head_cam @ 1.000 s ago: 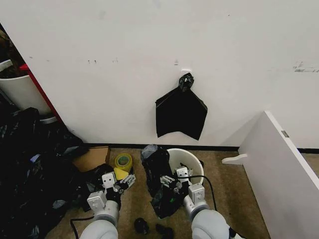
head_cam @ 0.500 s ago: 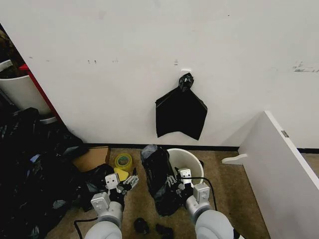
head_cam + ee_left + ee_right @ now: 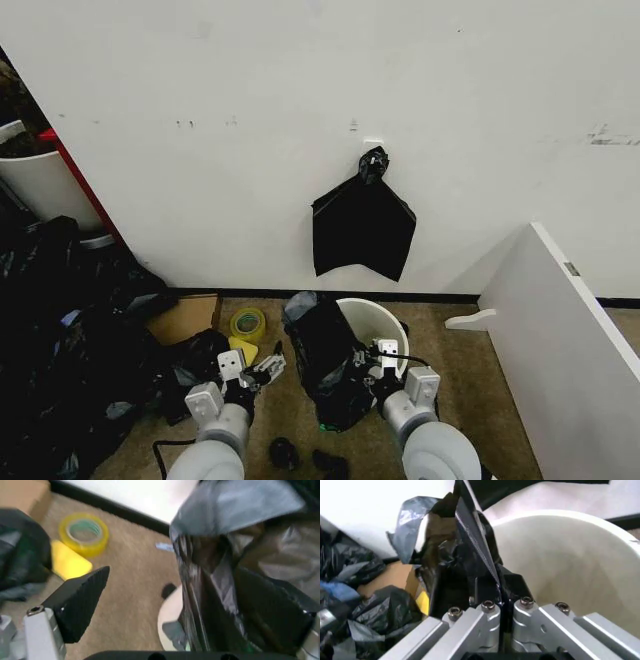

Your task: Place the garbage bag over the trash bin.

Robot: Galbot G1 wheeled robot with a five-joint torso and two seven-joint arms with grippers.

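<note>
Floor scene below a white wall. The thin, glossy, crinkled black plastic garbage bag [image 3: 325, 355] stands upright against the left side of the cream-white round plastic trash bin [image 3: 385, 320], covering that part of its rim. The right gripper [image 3: 366, 364] is clamped on the bag's edge at the bin's near rim, fingers pressed together on the film [image 3: 485, 592]. The left gripper [image 3: 262, 367] hovers left of the bag, jaws spread, holding nothing. A yellow tape roll [image 3: 247, 323] lies nearby on the carpet.
</note>
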